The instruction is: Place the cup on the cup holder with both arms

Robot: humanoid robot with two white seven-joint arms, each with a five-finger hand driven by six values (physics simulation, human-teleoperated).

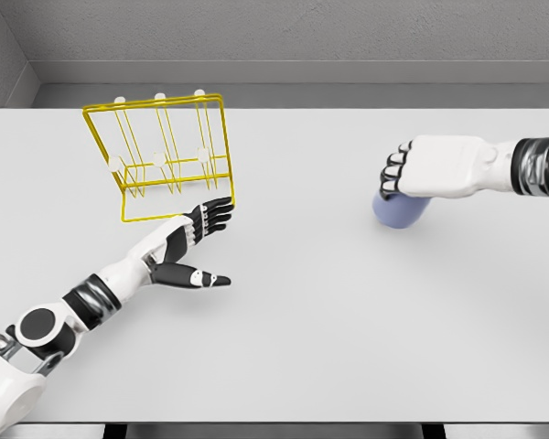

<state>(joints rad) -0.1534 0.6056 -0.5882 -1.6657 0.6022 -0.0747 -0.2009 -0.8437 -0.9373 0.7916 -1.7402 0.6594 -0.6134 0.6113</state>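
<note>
Head view. The blue cup (401,212) sits on the white table (302,329) at three o'clock, the right hand (430,168) curled over its top, gripping it. At ten o'clock stands the yellow wire cup holder (162,155); the left hand (194,240), fingers spread, reaches its lower right corner.

White table (329,329), matte and plain, spanning the full width beneath the left hand (188,247) and the right hand (435,166). Straight far edge well beyond both hands. Strip of grey floor (348,94) past that edge. Grey, faintly textured back wall (302,27) above the strip. Second grey wall (0,55) far outboard of the left hand, meeting the back wall in a corner. Dark gap (256,430) under the near table edge. Even, diffuse light; soft shadows only.
</note>
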